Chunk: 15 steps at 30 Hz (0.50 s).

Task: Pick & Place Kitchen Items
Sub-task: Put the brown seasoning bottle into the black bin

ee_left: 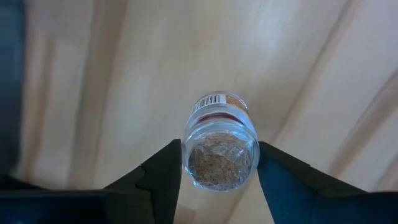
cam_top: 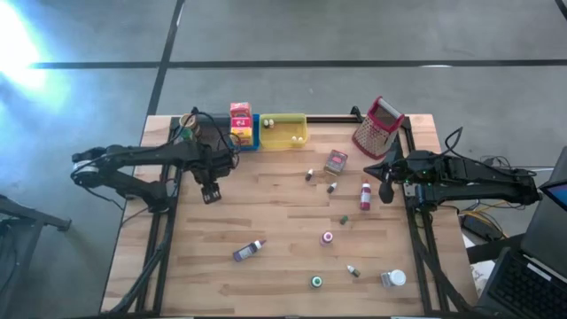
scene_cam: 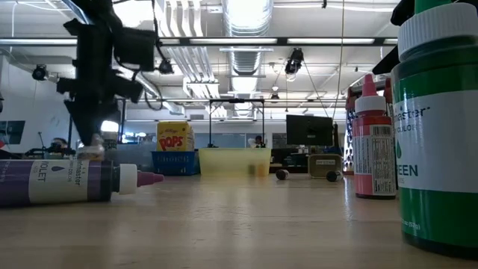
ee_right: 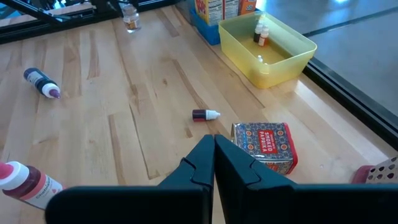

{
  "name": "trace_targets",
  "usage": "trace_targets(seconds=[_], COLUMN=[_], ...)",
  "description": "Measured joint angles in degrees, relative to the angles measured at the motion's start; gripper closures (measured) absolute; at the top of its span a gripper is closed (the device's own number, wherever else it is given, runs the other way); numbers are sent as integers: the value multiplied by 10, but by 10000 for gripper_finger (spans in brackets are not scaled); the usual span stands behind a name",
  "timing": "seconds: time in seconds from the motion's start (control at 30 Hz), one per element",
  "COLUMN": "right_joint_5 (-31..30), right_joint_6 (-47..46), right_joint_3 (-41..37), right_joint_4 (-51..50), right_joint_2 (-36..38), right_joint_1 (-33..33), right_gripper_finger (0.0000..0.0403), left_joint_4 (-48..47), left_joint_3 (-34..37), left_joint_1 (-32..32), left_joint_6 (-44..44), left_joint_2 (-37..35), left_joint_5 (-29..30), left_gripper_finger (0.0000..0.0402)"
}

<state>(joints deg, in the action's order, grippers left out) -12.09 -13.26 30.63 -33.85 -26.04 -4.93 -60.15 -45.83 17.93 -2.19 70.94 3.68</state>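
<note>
Surface [cam_top: 266,213]: pale matt wood planks. Spice jar [ee_left: 221,149]: clear glossy plastic or glass, paper label. Yellow tray [ee_right: 273,53]: smooth translucent plastic. Paprika tin [ee_right: 264,144]: printed metal. Grater [cam_top: 378,128]: perforated metal.

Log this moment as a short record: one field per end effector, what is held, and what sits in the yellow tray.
left end effector: over the table's left side, fingers either side of a small clear spice jar
held: the jar, gripped near its base
right end effector: shut, empty, waiting at the table's right side beside the paprika tin
yellow tray: a few tiny bottles inside
</note>
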Motion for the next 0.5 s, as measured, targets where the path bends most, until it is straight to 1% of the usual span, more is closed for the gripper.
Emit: trace_targets(seconds=[0.1,0.2,0.43,0.5], right_joint_5=[0,0,0,0], right_joint_6=[0,0,0,0], right_joint_3=[0,0,0,0], right_joint_4=[0,0,0,0], right_joint_2=[0,0,0,0], right_joint_1=[0,0,0,0], right_gripper_finger=[394,394,394,394], left_joint_4=[1,1,1,-1], left_joint_3=[-32,-70,-166,-191], left_joint_1=[0,0,1,3], left_joint_6=[16,6,-35,-39], left_joint_2=[0,0,-2,-2], left_joint_5=[4,36,217,260], left_gripper_finger=[207,206,206,206])
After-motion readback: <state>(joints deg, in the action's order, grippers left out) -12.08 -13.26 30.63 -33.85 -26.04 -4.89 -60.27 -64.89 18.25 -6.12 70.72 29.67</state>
